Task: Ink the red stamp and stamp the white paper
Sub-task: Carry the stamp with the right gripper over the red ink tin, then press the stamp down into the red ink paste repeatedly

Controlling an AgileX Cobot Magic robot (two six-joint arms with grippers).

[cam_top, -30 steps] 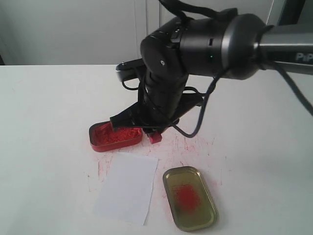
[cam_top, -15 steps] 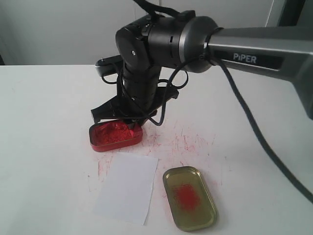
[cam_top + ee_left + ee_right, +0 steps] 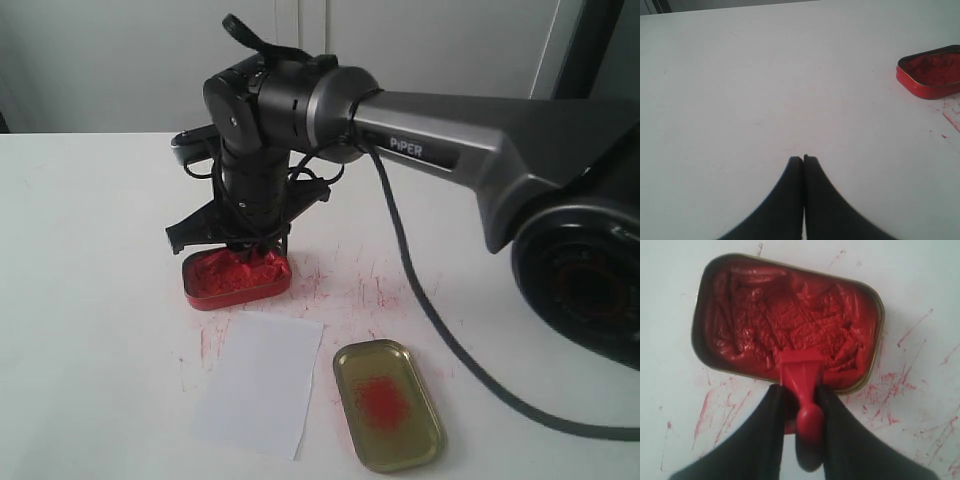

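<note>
Holding red stamp [image 3: 801, 372] over ink tin [image 3: 236, 296] | right hand [image 3: 799, 391] shifted leftward

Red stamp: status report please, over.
Right gripper shut on red stamp, base over ink tin. Left gripper shut, empty. White paper uncovered.

Glossy plastic stamp [image 3: 802, 377]; lumpy ink paste [image 3: 760, 310]

A red ink tin [image 3: 235, 296] sits on the desk [image 3: 90, 220]. A gold lid [image 3: 412, 441], smeared red, lies farther from the back edge.
</note>
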